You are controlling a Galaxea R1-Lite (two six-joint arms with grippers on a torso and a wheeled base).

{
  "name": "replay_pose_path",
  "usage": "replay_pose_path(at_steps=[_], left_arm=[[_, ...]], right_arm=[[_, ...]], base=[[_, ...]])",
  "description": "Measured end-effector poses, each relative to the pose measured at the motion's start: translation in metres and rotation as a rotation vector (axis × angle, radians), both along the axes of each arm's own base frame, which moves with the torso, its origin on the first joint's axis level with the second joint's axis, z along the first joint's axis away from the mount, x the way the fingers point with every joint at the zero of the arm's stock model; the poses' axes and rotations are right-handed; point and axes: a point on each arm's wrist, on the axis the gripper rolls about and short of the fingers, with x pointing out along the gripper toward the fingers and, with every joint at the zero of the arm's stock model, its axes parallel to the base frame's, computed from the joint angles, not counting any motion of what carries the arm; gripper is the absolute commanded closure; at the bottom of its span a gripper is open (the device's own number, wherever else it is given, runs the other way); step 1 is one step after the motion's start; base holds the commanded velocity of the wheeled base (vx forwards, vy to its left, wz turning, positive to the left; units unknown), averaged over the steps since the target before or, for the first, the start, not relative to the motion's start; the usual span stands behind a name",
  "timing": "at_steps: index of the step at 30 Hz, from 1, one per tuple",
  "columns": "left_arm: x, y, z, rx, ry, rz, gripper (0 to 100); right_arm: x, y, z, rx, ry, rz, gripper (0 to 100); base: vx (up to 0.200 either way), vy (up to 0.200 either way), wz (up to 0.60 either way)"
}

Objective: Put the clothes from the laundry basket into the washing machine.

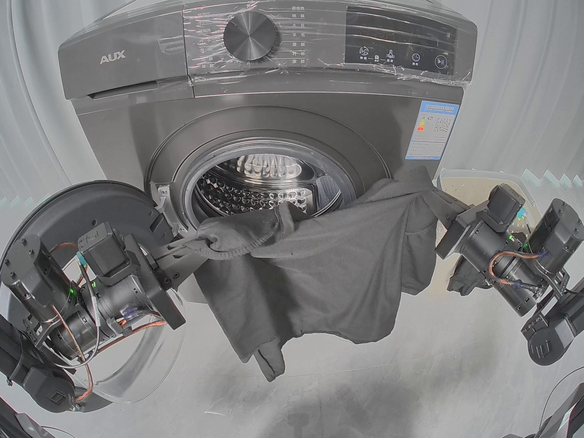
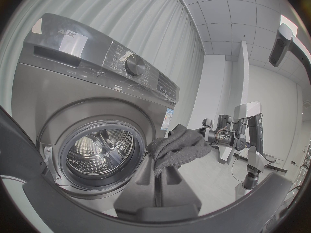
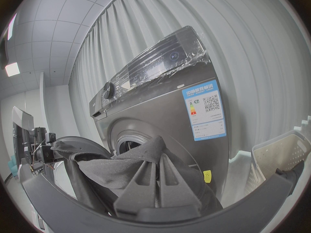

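**Dark garment held between both grippers at the open drum**

We see the left arm low on the left, in front of the swung-open door (image 1: 67, 214). Its wrist is angled up toward the porthole of the washing machine (image 1: 121, 129). The left gripper (image 1: 182, 252) is clamped on a bunched edge of the dark grey garment (image 1: 328, 269), just at the lower left rim of the opening. In the left wrist view the two fingers (image 2: 142, 182) press together with a wad of cloth between them.

The right arm comes in from the right, its forearm pointing toward the machine's right side. The right gripper (image 1: 447, 214) is closed on the garment's other end, level with the porthole's right edge.

The garment spans from one gripper to the other across the lower part of the opening. Its loose cloth hangs down the machine's front, above the floor. The perforated drum (image 1: 261, 184) shows above the cloth's upper edge. We cannot tell whether any cloth lies inside it.

The pale laundry basket (image 1: 480, 179) stands to the machine's right, behind the right gripper.
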Motion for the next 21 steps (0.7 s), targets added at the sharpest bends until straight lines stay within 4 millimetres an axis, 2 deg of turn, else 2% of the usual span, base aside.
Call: replay_pose_path(at_steps=[6,13,21], left_arm=[[0.008,0.005,0.006,-0.029,-0.007,0.033,100],[0.015,0.007,0.017,-0.083,-0.019,0.049,100],[0.016,0.007,0.017,-0.083,-0.022,0.052,100]], right_arm=[[0.000,-0.001,0.005,0.010,-0.015,-0.013,100],[0.005,-0.013,0.007,0.010,-0.021,-0.059,100],[0.006,-0.012,0.011,0.020,-0.037,-0.058,100]], base=[[0.000,0.000,0.00],[0.000,0.000,0.00],[0.000,0.000,0.00]])
